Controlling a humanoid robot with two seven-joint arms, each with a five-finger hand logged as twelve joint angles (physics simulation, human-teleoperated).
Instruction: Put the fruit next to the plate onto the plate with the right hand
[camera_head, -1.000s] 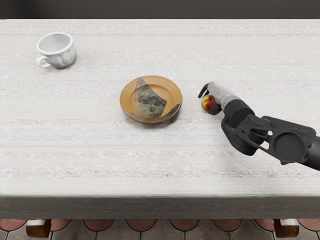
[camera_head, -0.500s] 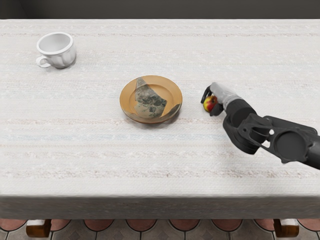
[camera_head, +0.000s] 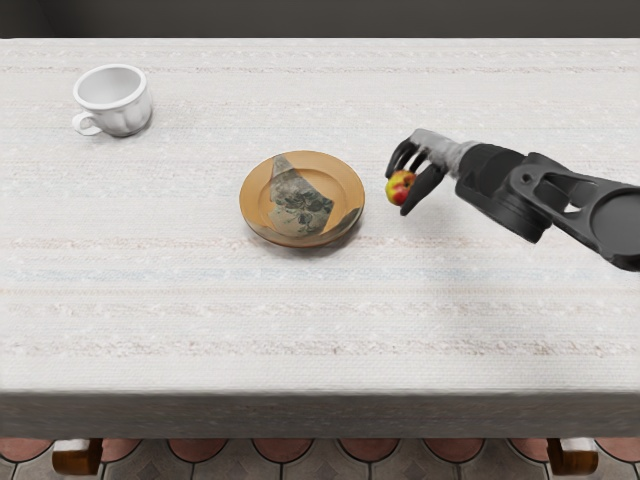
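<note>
Carry step. The right hand (camera_head: 418, 168) is clenched on the fruit (camera_head: 400, 186), dark fingers (camera_head: 424, 189) wrapped round it. The fruit is just right of the plate (camera_head: 250, 195), close to the rim but apart from it and not over it yet. It looks lifted off the desk (camera_head: 300, 330), though clearance is hard to judge from this angle. The arm comes in from the right of the plate, forearm low. The left hand is not in view.

Next move, my read: take the fruit left until it is over the plate's middle, lower it, then let go. The release should be low, since a round thing could roll off a shallow dish.

Fruit: small, round, smooth, red with a yellow patch, apple-like. Plate: round, shallow, glossy orange-brown rim, mottled grey-dark pattern in the centre, probably glazed ceramic. Desk: pale woven-looking cloth with faint stripes. Hand: hard dark segments, grey part at the wrist. A plain white cup (camera_head: 112, 100) with a handle sits behind and well left of the plate, no role here.
</note>
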